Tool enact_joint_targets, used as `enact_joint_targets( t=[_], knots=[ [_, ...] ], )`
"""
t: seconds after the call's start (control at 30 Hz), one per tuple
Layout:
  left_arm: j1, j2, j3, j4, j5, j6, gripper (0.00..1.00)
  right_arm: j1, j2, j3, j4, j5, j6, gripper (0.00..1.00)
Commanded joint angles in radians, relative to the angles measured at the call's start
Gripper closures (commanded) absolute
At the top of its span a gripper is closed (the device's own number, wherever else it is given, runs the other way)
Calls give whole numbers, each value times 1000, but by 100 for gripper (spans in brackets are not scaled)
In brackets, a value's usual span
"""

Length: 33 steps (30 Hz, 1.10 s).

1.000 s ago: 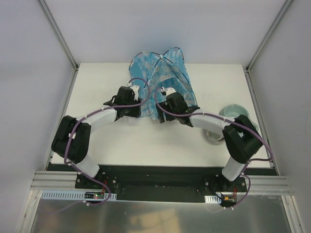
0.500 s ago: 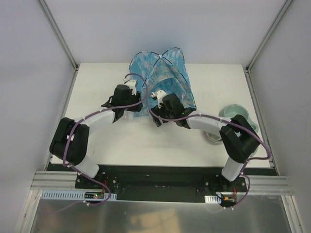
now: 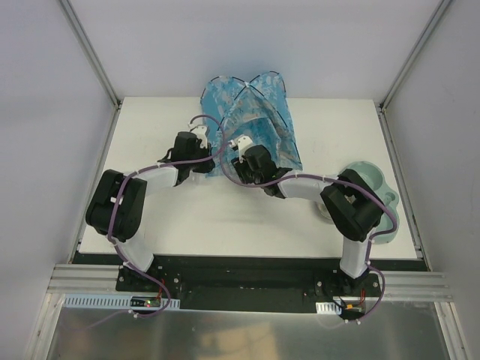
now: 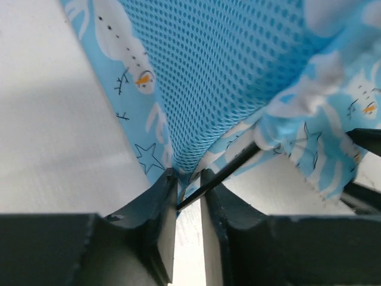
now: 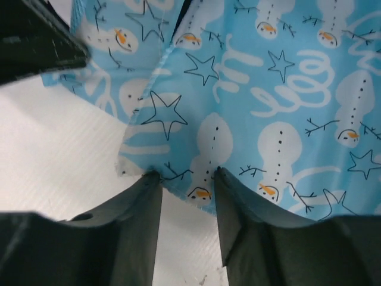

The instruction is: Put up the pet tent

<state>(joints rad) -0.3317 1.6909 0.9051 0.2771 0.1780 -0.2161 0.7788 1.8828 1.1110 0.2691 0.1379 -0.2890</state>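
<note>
The pet tent, blue fabric printed with white snowmen and stars and crossed by thin black poles, stands slumped at the back centre of the white table. At its near left corner my left gripper has its jaws drawn narrow, with the mesh corner and a black pole end pinched between the tips. My right gripper stands open just to the right. The tent's printed hem lies between its fingertips, loose in the gap.
A pale green dish sits at the right edge of the table, partly behind my right arm's elbow. White enclosure walls and metal posts stand on both sides. The two wrists are close together.
Both wrists have pushed back, and the right one inward, against the tent's near edge. The left jaws have narrowed onto the corner and pole end. The right jaws have narrowed too, and the right elbow has swung left.
</note>
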Motion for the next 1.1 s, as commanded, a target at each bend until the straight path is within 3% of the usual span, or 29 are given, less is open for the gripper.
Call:
enact_joint_targets(
  t=[0.0, 0.27, 0.6, 0.73, 0.87, 0.93, 1.07],
  knots=[
    [17, 16, 38, 31, 63, -2, 84, -24, -30, 21, 177, 68, 97, 63],
    [28, 24, 55, 7, 89, 9, 97, -91, -4, 55, 266, 77, 353, 90],
    [29, 32, 84, -38, 112, 18, 99, -142, 162, 202, 348, 3, 585, 91],
    [29, 23, 97, -59, 106, 18, 98, -141, 138, 168, 346, -24, 613, 79],
    [29, 13, 107, -72, 101, 18, 98, -142, 38, 70, 325, -8, 613, 47],
    [29, 9, 107, -79, 95, 21, 98, -142, -29, 17, 308, -6, 614, 38],
    [29, 0, 101, -84, 86, 34, 98, -139, -183, -81, 243, -17, 633, 34]
  ],
)
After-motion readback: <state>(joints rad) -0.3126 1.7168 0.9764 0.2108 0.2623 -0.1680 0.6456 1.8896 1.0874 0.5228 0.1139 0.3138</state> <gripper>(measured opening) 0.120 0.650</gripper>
